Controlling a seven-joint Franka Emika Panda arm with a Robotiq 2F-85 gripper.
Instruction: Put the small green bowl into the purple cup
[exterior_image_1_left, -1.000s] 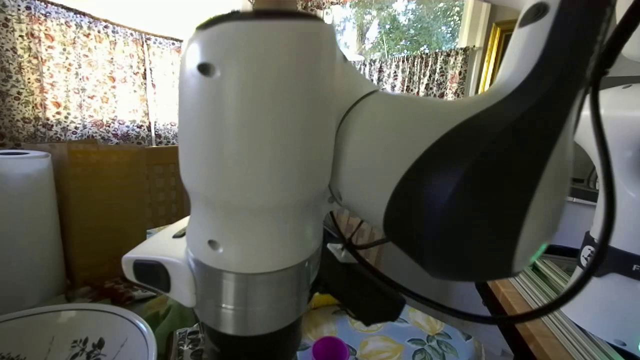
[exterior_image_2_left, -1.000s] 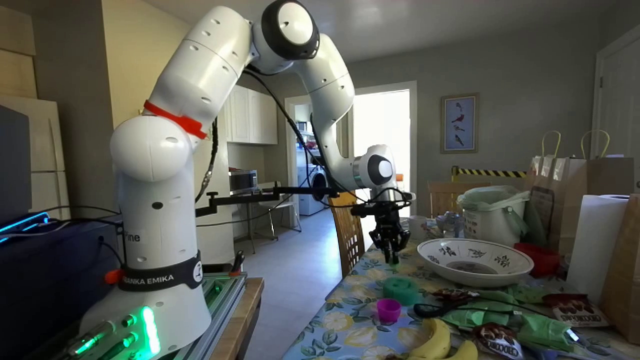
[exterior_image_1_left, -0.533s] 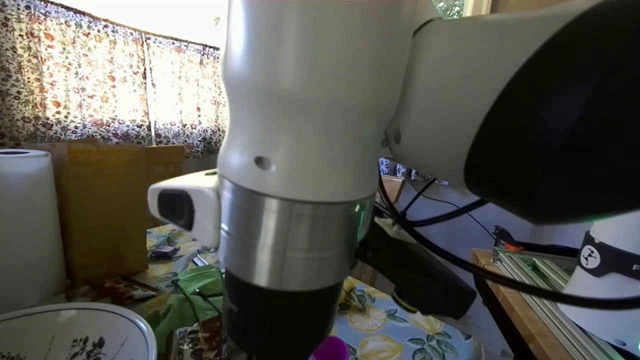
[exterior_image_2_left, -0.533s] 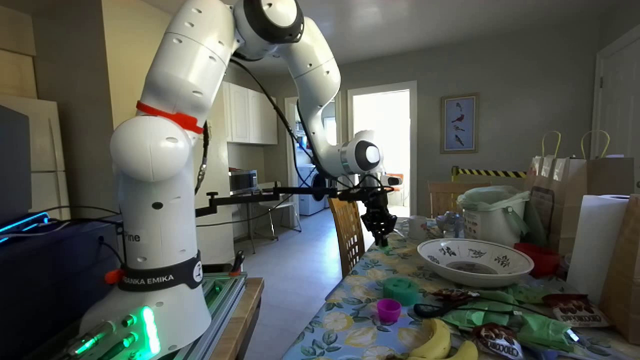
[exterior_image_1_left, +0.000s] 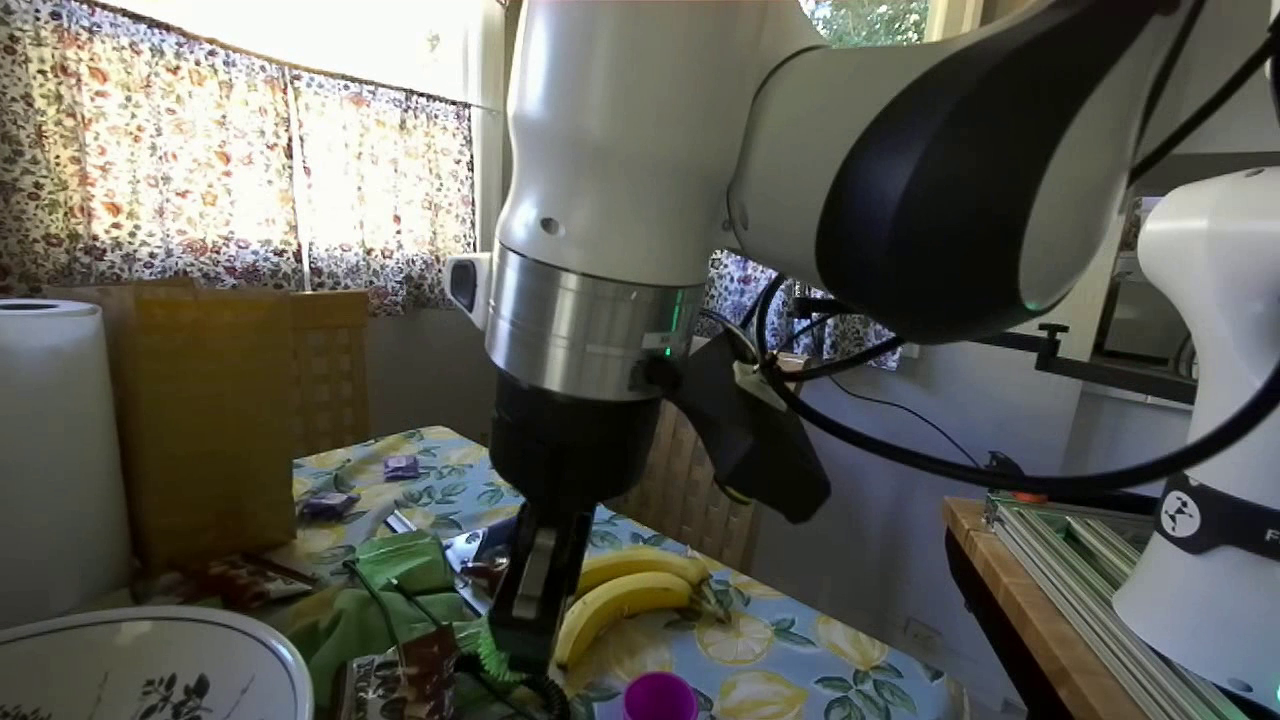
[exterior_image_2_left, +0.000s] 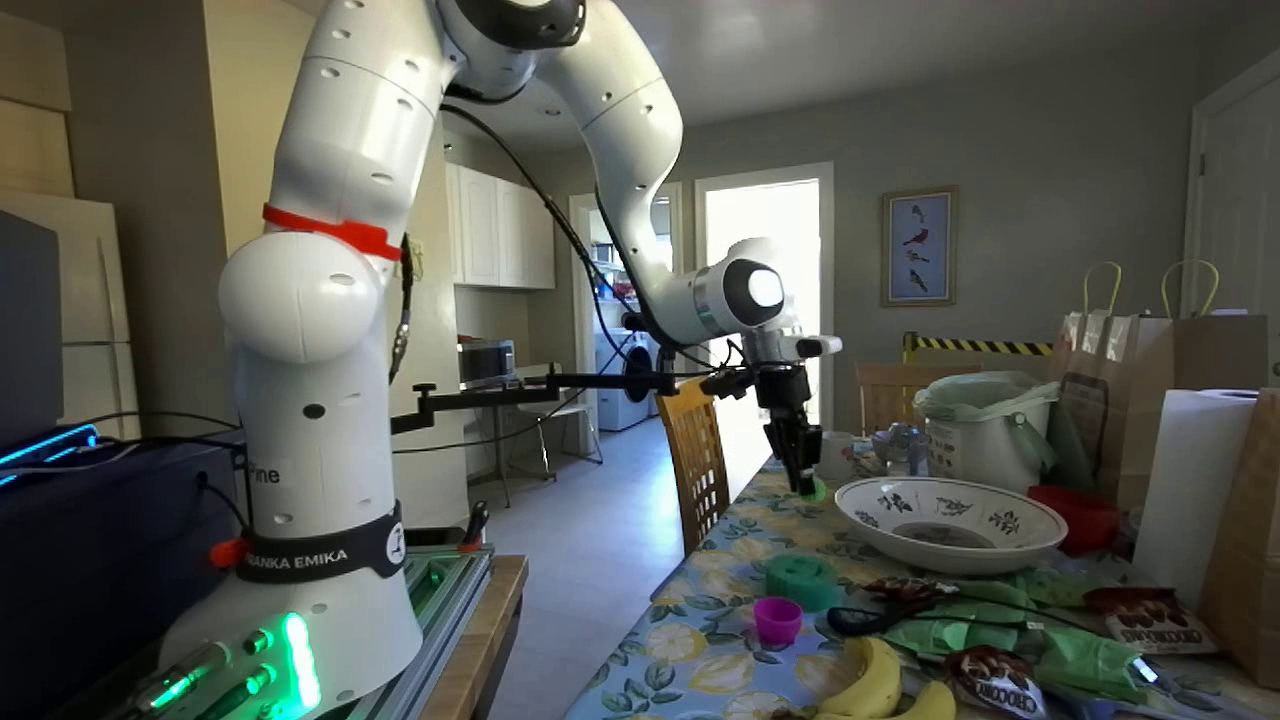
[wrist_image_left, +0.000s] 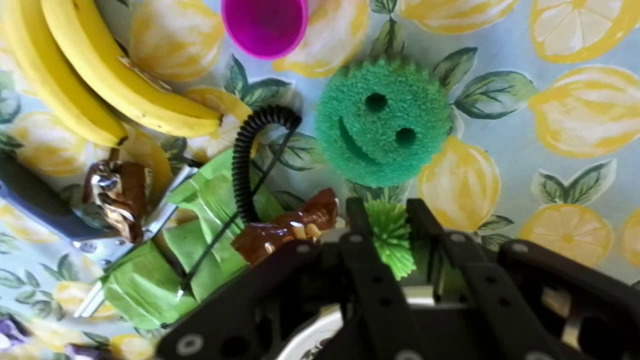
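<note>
My gripper (wrist_image_left: 386, 209) is shut on a small green bristly ball (wrist_image_left: 391, 237), whose soft spikes show between the two fingers. That ball is the only small green thing held; no green bowl shape shows. In an exterior view the ball (exterior_image_1_left: 490, 652) pokes out beside the fingertips, and the gripper (exterior_image_2_left: 803, 488) hangs tilted above the table. The purple cup (wrist_image_left: 265, 25) stands upright on the tablecloth, apart from the gripper, cut off by the top edge of the wrist view. Its inside looks bare there. Both exterior views show the cup (exterior_image_1_left: 660, 697) (exterior_image_2_left: 777, 622) too.
A round green smiley sponge (wrist_image_left: 382, 125) lies between gripper and cup in the wrist view. Bananas (wrist_image_left: 135, 95), a black coiled cord (wrist_image_left: 242, 165) and green packets (wrist_image_left: 150, 280) lie to one side. A large white patterned bowl (exterior_image_2_left: 950, 525) stands nearby.
The gripper has risen and its tilt has changed, with the green ball still in it. In an exterior view it swung left, then back right. The cup and sponge have stayed put.
</note>
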